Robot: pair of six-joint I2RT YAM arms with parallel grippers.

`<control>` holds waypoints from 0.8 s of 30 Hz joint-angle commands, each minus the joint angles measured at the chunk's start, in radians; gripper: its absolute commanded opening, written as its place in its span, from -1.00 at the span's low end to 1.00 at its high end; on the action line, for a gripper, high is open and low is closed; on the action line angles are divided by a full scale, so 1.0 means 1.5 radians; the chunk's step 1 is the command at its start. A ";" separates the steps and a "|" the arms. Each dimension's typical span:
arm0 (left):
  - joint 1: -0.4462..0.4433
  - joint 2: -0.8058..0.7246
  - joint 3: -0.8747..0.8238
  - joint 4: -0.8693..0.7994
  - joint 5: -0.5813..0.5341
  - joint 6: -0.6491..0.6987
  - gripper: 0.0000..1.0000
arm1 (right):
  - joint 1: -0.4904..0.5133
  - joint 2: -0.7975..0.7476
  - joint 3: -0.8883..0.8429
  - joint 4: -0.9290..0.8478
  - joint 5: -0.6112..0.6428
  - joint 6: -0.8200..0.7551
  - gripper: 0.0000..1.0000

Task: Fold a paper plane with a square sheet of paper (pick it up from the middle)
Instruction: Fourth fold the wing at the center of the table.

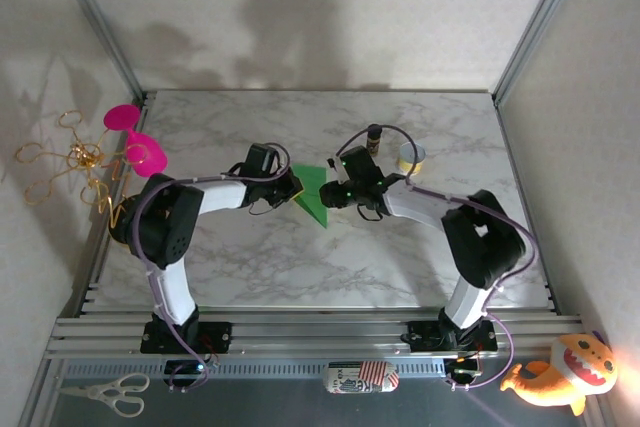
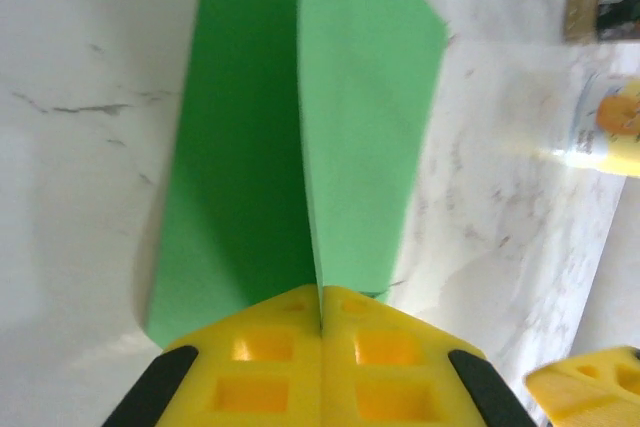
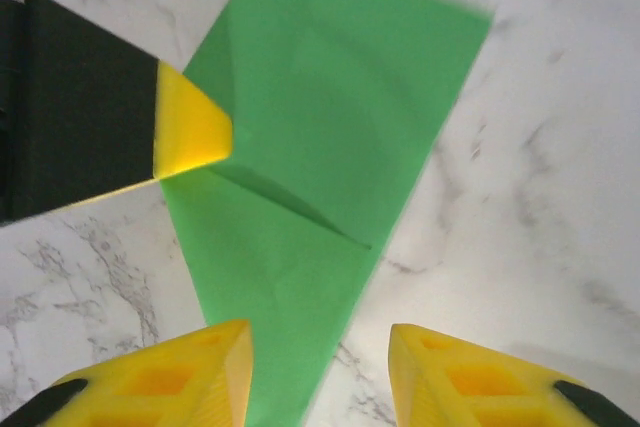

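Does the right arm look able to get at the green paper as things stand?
Probably yes. The right tool is open right over the green paper, whose near end lies bare between its fingers. The left tool, shut on the fold, grips it off to one side.

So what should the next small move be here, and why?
Probably close the right gripper on one wing near the narrow end and fold it down. The left gripper is shut on the raised centre crease of the green paper, pinning it, while the right fingers stand open at that end, holding nothing.
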 commanded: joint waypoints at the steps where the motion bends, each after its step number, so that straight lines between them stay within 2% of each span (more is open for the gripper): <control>1: -0.032 -0.050 -0.007 -0.006 -0.114 -0.076 -0.93 | 0.020 -0.039 -0.049 0.075 0.097 -0.074 -0.15; 7: -0.060 -0.060 -0.037 0.033 -0.169 -0.167 -0.92 | 0.093 -0.055 -0.120 0.166 0.159 -0.138 -0.16; 11: -0.072 -0.059 -0.038 0.028 -0.189 -0.190 -0.92 | 0.129 -0.027 -0.135 0.198 0.193 -0.156 -0.15; 14: -0.077 -0.057 -0.036 0.017 -0.193 -0.194 -0.91 | 0.143 0.001 -0.135 0.215 0.226 -0.171 -0.15; 21: -0.081 -0.055 -0.038 0.016 -0.188 -0.205 -0.91 | 0.147 0.043 -0.122 0.242 0.248 -0.188 -0.16; 24: -0.081 -0.055 -0.040 0.019 -0.180 -0.211 -0.90 | 0.147 0.057 -0.116 0.243 0.247 -0.191 -0.28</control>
